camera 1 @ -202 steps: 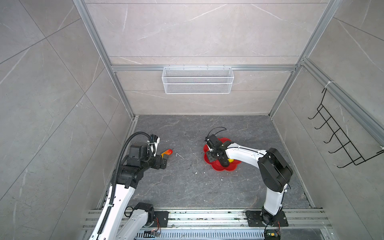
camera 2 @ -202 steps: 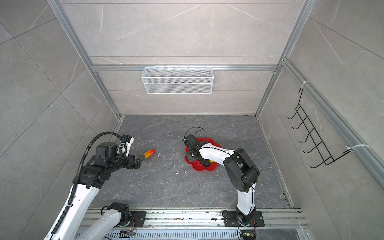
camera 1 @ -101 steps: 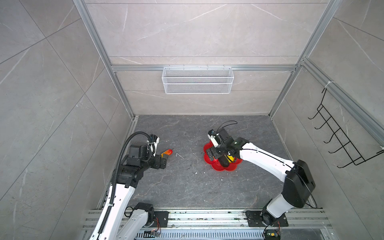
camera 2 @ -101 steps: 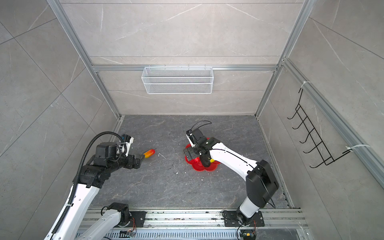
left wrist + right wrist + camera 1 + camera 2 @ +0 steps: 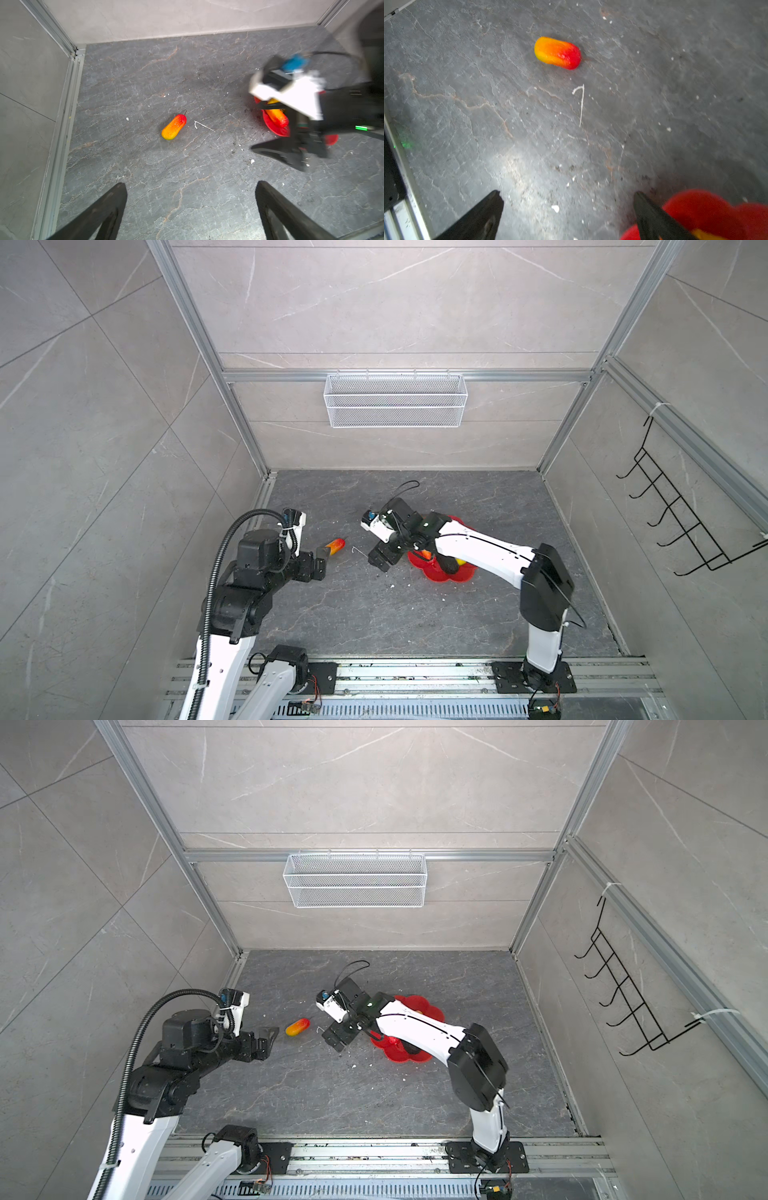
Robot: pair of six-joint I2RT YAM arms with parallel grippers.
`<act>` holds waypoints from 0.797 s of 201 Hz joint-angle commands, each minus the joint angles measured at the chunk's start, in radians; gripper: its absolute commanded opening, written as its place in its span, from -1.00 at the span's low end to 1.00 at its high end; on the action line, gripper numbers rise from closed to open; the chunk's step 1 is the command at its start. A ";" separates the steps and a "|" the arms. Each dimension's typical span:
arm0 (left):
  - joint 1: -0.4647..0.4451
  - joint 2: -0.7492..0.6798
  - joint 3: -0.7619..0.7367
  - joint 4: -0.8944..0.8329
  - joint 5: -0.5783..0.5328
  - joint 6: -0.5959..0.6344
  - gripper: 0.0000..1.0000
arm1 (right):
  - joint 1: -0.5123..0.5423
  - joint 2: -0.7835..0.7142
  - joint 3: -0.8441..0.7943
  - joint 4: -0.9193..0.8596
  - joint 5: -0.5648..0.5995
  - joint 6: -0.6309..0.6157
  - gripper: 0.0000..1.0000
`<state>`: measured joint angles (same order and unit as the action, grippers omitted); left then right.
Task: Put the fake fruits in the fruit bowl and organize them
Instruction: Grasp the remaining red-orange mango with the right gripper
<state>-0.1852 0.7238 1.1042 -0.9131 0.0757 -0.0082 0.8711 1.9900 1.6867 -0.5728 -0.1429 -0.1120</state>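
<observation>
A red-orange-yellow fake fruit lies alone on the grey floor. To its right stands the red petalled fruit bowl. The bowl holds another red-orange fruit, a yellow one and a dark one, and my right arm covers part of it. My right gripper is open and empty at the bowl's left rim, pointing at the loose fruit. My left gripper is open and empty just left of that fruit.
A white wire basket hangs on the back wall and a black hook rack on the right wall. A thin white scrap and crumbs lie between the loose fruit and the bowl. The left wall rail runs close by.
My right gripper has opened and swung left, off the bowl's middle to its left rim. The left arm has drawn back a little to the left; the loose fruit has not moved.
</observation>
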 commanded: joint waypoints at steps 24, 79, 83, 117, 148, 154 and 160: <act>0.003 -0.022 0.050 -0.075 -0.036 -0.026 1.00 | 0.000 0.269 0.341 0.029 -0.108 -0.090 0.99; 0.003 0.008 0.011 -0.032 0.010 -0.029 1.00 | 0.017 0.708 1.004 -0.207 -0.184 -0.077 1.00; 0.003 0.009 0.011 -0.029 0.014 -0.029 1.00 | 0.018 0.742 1.063 -0.234 -0.192 -0.072 0.99; 0.003 0.033 -0.005 0.019 0.020 -0.012 1.00 | 0.023 0.865 1.229 -0.243 -0.246 -0.016 0.99; 0.003 0.062 -0.005 0.049 0.067 0.019 1.00 | 0.024 0.796 1.022 -0.088 -0.280 0.048 1.00; 0.003 0.065 -0.006 0.053 0.078 0.025 1.00 | 0.024 0.804 1.027 -0.082 -0.293 0.059 1.00; 0.003 0.065 -0.007 0.060 0.087 0.031 1.00 | 0.024 0.815 1.046 -0.089 -0.297 0.067 1.00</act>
<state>-0.1852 0.7799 1.1007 -0.9188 0.1020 -0.0139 0.8902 2.8216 2.7506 -0.7078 -0.3832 -0.1108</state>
